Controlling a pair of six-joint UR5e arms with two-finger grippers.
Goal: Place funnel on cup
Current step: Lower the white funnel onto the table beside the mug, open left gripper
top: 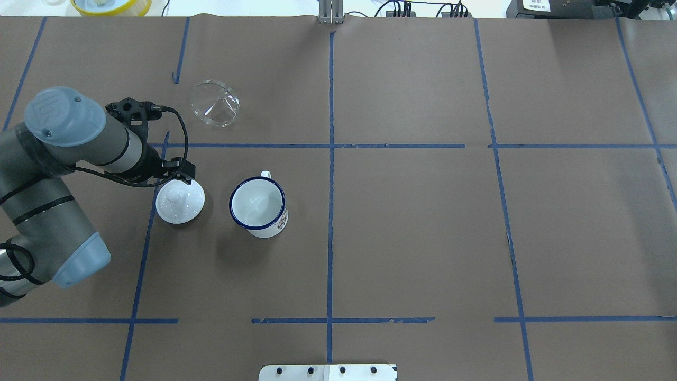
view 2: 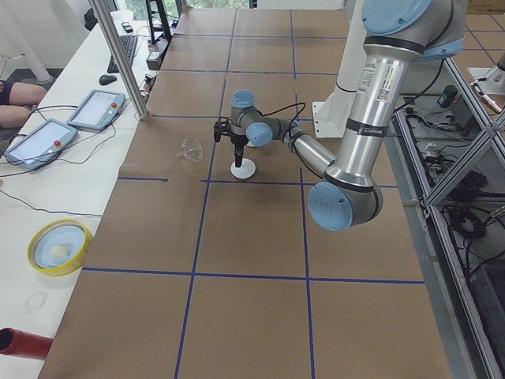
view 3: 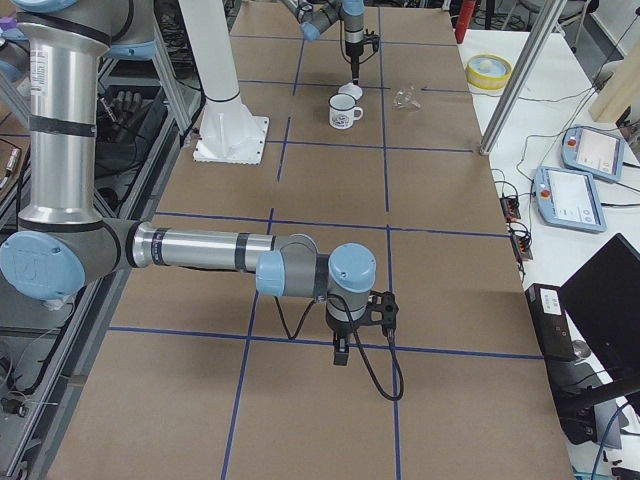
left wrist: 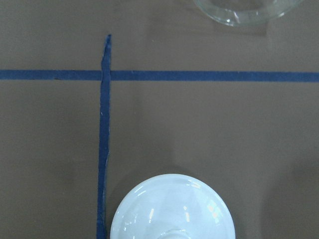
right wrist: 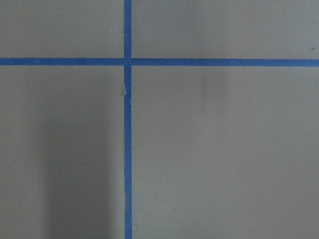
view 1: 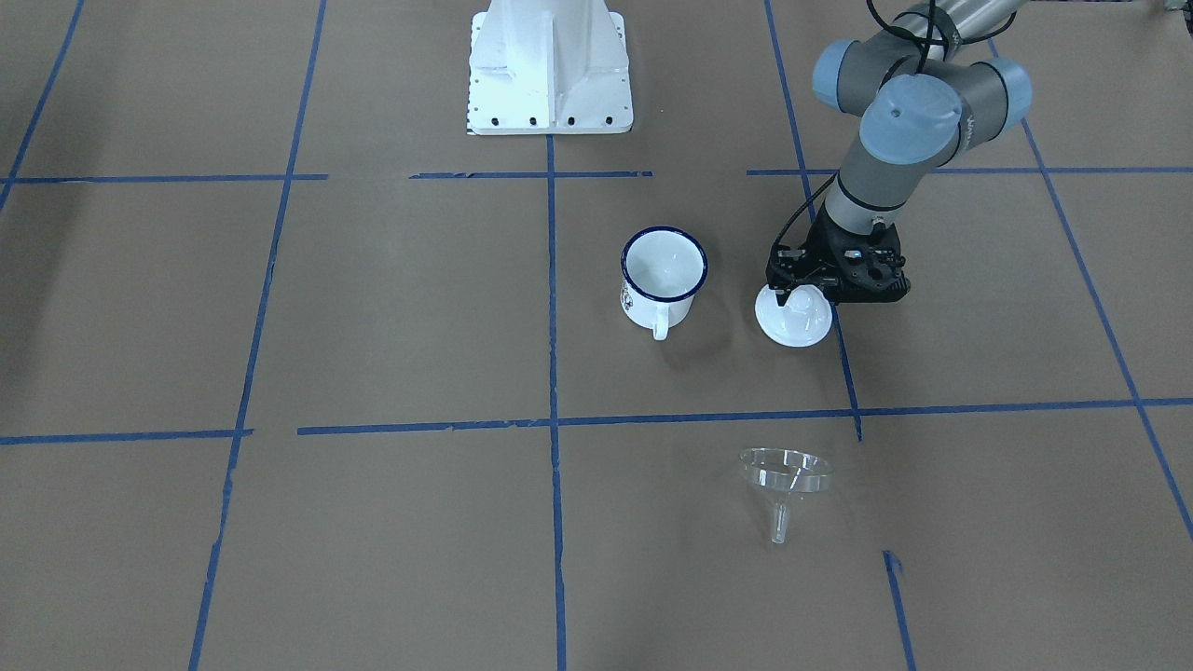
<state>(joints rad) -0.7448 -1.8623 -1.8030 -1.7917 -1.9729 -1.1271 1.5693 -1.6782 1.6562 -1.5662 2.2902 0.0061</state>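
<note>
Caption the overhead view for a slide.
Left gripper at round white knobbed lid beside blue-rimmed white enamel mug; clear funnel lies apart.

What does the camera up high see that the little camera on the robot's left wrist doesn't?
Only the overhead view shows the cup, empty, with its blue rim, the whole funnel lying on the table, and the left arm poised over the lid. The left wrist view adds nothing new, just a close look at the lid's shiny top. Both show the lid, part of the funnel's rim and the blue tape lines.
</note>
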